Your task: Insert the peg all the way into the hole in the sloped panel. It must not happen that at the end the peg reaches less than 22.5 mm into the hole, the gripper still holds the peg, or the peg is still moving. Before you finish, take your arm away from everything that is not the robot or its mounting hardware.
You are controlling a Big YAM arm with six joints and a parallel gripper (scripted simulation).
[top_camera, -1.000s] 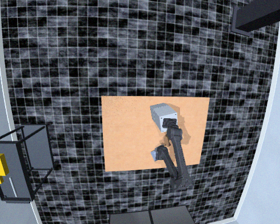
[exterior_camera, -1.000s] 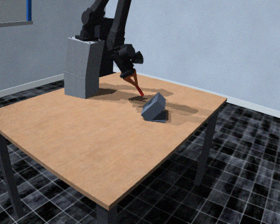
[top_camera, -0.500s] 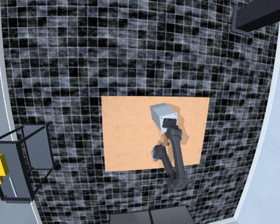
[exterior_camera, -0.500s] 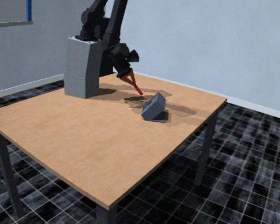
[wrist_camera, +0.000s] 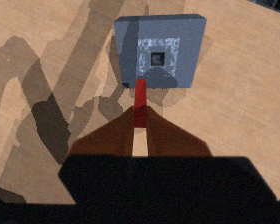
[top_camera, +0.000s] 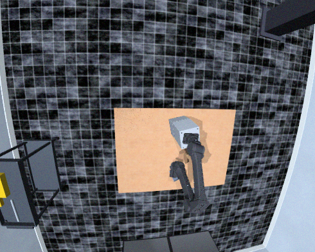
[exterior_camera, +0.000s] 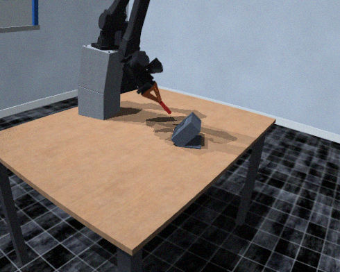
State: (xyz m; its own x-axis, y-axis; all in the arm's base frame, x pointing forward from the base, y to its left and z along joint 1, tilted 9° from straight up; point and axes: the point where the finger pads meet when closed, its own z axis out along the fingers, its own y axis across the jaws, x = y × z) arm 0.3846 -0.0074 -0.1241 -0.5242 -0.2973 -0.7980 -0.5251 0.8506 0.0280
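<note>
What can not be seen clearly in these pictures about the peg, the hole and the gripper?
- Top view: the red peg and the gripper are hidden under the arm.
- Wrist view: the hole is a dark square; its depth cannot be told.
- Exterior view: the sloped panel faces away, so the hole is hidden.
</note>
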